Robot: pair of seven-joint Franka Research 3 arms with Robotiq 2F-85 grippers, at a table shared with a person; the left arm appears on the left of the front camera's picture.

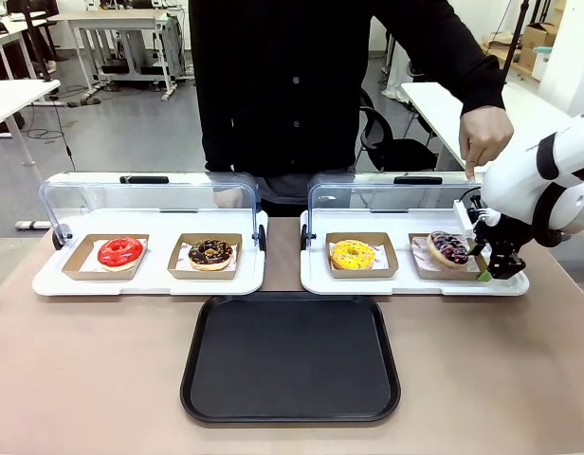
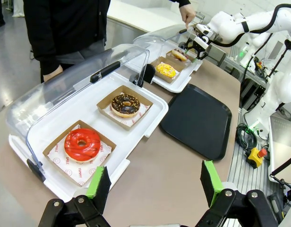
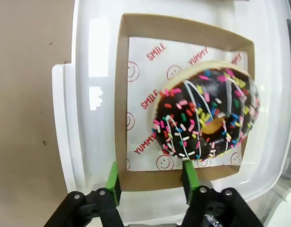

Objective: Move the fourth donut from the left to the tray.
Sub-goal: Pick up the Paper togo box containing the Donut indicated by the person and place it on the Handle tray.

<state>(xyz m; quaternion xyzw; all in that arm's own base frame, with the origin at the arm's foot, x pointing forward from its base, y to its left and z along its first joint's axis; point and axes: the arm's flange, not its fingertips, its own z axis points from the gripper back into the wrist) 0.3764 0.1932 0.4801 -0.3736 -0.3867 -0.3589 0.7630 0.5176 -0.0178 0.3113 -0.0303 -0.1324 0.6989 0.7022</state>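
Donut four [image 1: 448,248] far right, in cardboard holder [image 3: 183,28] on white display tray [image 1: 316,275] — yellow donut [image 1: 353,254] just left. Right gripper [image 3: 150,177] straddles holder's near edge, grip unclear; left gripper [image 2: 155,182] spread wide, empty. Black tray [image 1: 292,360] near centre.

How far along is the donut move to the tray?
Done: the right gripper sits at a wall of the cardboard holder under the fourth donut. In hand: the grasp; whether it is clamped is unclear. Left: lifting the donut out of the display tray and setting it on the black tray.
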